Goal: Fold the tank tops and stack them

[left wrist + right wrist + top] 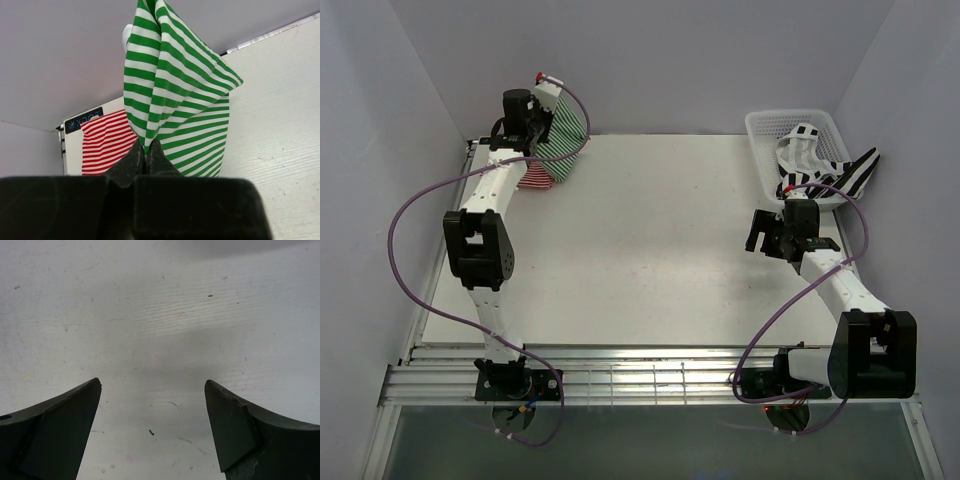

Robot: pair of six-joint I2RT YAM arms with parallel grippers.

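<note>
Right jaws gape wide, empty, over the desk [160,300]. Far left, left jaws pinch the green-and-white top [175,100], dangling just above the folded red-and-white top [107,140]. Black-and-white top [810,165] lies crumpled in the basket [760,120]. One stacked, I'd say; two left.

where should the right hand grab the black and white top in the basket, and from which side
Grip the black-and-white top by the flap spilling over the basket's near right rim, coming down from above. That flap lies outside the lattice walls, and the open right hand is closest to it.
</note>
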